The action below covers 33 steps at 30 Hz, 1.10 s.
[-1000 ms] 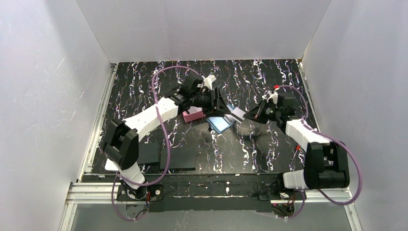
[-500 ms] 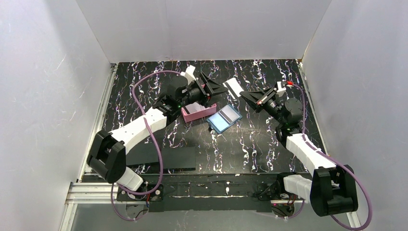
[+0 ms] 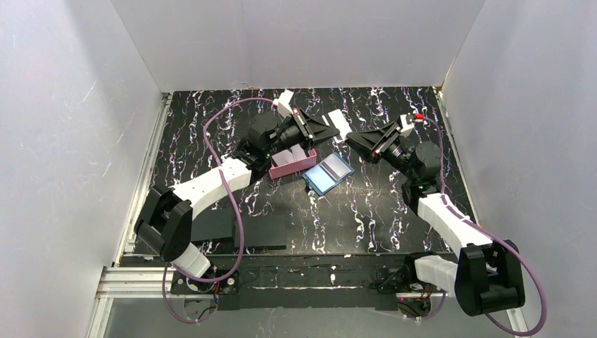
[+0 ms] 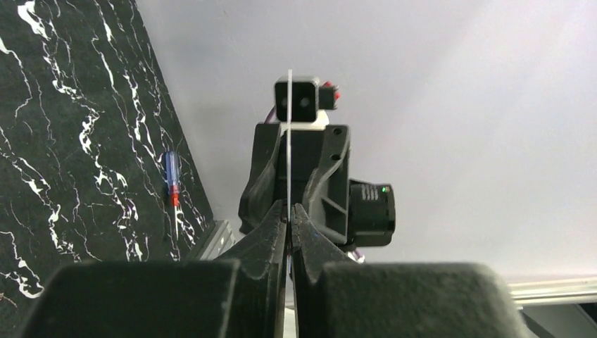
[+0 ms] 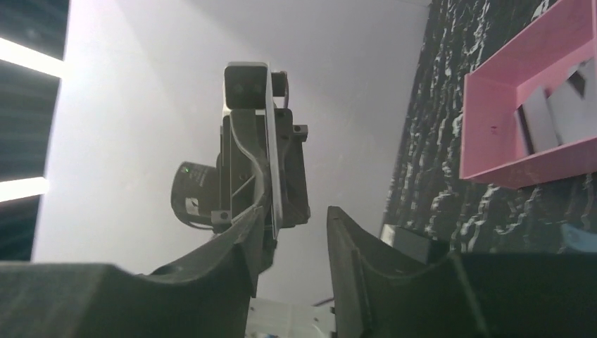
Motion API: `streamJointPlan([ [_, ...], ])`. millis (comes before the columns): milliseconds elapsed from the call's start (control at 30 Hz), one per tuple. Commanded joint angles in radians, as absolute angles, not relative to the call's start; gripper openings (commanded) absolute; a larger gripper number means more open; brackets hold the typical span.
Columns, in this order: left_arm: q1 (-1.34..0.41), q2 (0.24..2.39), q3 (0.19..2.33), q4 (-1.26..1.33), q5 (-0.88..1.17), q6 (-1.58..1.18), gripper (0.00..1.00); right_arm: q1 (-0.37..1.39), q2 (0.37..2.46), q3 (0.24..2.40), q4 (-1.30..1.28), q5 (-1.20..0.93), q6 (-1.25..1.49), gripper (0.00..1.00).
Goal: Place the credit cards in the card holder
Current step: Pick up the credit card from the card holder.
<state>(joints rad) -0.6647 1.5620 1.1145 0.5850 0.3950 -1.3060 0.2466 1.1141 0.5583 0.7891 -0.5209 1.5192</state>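
Observation:
A white credit card [image 3: 339, 124] hangs in the air between my two grippers, above the table's far middle. My left gripper [image 3: 328, 132] is shut on it; in the left wrist view the card [image 4: 288, 134] shows edge-on, pinched between the closed jaws of my left gripper [image 4: 289, 211]. My right gripper [image 3: 350, 139] faces it and stands open; in its wrist view the card [image 5: 273, 162] lies against one finger with a wide gap to the other, at my right gripper [image 5: 296, 215]. The pink card holder [image 3: 304, 163] sits below the left gripper with pale cards [image 5: 549, 120] inside.
A flat blue hinged case [image 3: 328, 174] lies open just right of the holder. Flat black pads [image 3: 243, 229] rest near the front left. A small screwdriver [image 4: 171, 179] lies by the table's right edge. White walls close in three sides.
Both arms rose from the table and met in the air. The right gripper, which carried the card, has opened; the left gripper has shut on the card.

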Motion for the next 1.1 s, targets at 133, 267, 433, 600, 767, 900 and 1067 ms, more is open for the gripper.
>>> streamJointPlan([
  [133, -0.662, 1.574, 1.112, 0.77, 0.576, -1.309, 0.0, 0.176, 1.181, 0.745, 0.812, -0.877, 1.326, 0.46],
  [267, -0.662, 1.564, 1.096, 0.782, 0.578, -1.304, 0.0, 0.174, 1.19, 0.802, 0.739, -0.909, 1.276, 0.33],
  [433, -0.663, 1.572, 1.083, 0.791, 0.594, -1.304, 0.0, 0.163, 1.207, 0.813, 0.68, -0.902, 1.224, 0.3],
  [600, -0.661, 1.572, 1.066, 0.792, 0.6, -1.297, 0.0, 0.149, 1.224, 0.812, 0.697, -0.895, 1.224, 0.2],
  [767, -0.648, 1.588, 1.05, 0.689, 0.588, -1.239, 0.2, 0.071, 1.248, 0.829, 0.509, -0.888, 1.051, 0.01],
  [900, -0.646, 1.611, 1.097, 0.281, 0.541, -1.018, 0.41, 0.062, 1.283, 0.935, 0.052, -0.648, 0.482, 0.01],
  [1067, -0.667, 1.664, 1.172, -0.045, 0.379, -0.776, 0.35, 0.14, 1.417, 0.951, 0.033, -0.564, 0.197, 0.01],
])
